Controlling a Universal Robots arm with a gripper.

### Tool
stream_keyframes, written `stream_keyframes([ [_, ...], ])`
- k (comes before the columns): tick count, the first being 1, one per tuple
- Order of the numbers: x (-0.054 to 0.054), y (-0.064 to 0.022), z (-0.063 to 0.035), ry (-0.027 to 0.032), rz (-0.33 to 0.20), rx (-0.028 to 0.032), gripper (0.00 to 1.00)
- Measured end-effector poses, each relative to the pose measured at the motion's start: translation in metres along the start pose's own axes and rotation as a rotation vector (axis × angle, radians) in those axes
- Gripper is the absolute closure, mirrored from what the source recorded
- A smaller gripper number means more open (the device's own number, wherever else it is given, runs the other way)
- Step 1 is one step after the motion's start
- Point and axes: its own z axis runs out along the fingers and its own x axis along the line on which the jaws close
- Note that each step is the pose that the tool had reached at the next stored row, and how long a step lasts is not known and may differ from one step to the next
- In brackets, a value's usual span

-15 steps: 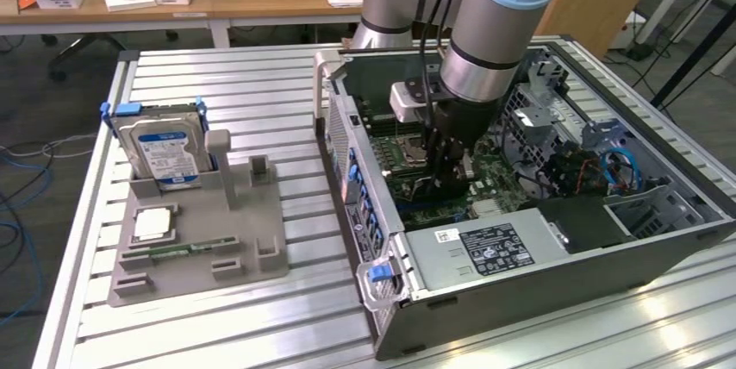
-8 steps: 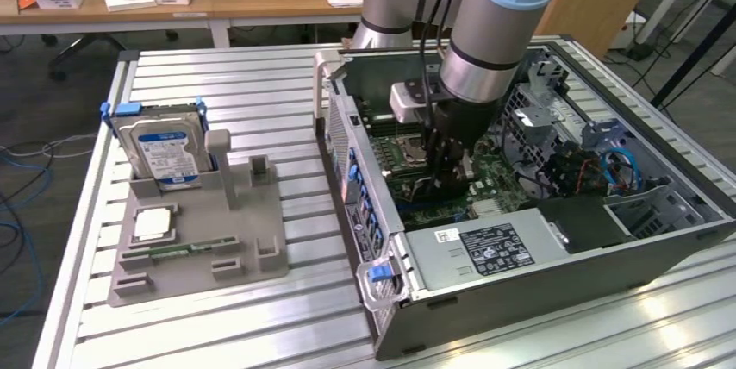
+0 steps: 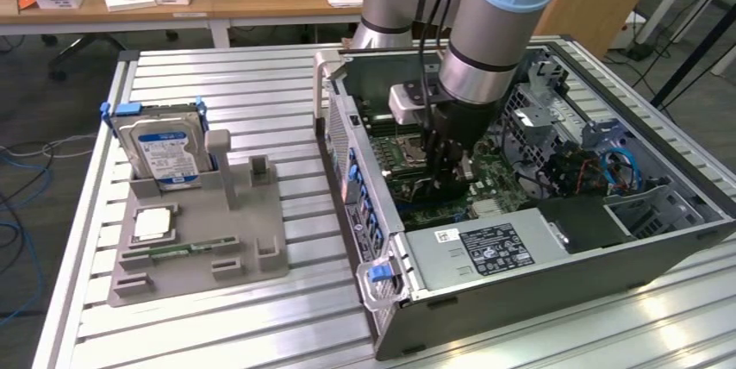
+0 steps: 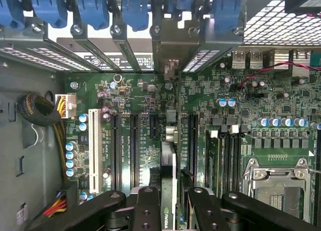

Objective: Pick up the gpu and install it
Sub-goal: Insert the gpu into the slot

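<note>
Inside the open grey computer case (image 3: 644, 240), centre of the exterior frame, the black gripper (image 4: 169, 203) clamps the thin, dark gpu card (image 4: 168, 191) edge-on over the green motherboard (image 4: 281, 105); stiff, light, probably fragile, best held by its edges.

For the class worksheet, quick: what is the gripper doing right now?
Gripper: closed on the gpu, holding it edge-on over the motherboard inside the case.
</note>
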Motion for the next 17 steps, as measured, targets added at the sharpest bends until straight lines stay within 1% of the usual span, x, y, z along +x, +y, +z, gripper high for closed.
stream_keyframes([
  [3, -0.0001, 0.0027, 0.0000, 0.0002, 0.000, 0.0025, 0.74],
  [5, -0.0005, 0.0041, 0.0001, 0.0013, 0.000, 0.0057, 0.74],
  [8, -0.0006, 0.0043, 0.0013, 0.0014, -0.001, 0.0065, 0.74],
  [9, -0.0007, 0.0048, 0.0059, 0.0008, 0.000, 0.0127, 0.74],
  [10, -0.0007, 0.0047, 0.0069, 0.0004, 0.000, 0.0145, 0.74],
  [14, -0.0007, 0.0047, 0.0069, 0.0003, 0.000, 0.0146, 0.74],
  [15, -0.0011, 0.0047, 0.0085, -0.0037, 0.000, 0.0162, 0.74],
  [16, -0.0010, 0.0047, 0.0078, -0.0016, 0.000, 0.0155, 0.73],
  [17, -0.0009, 0.0047, 0.0074, -0.0008, 0.000, 0.0151, 0.67],
])
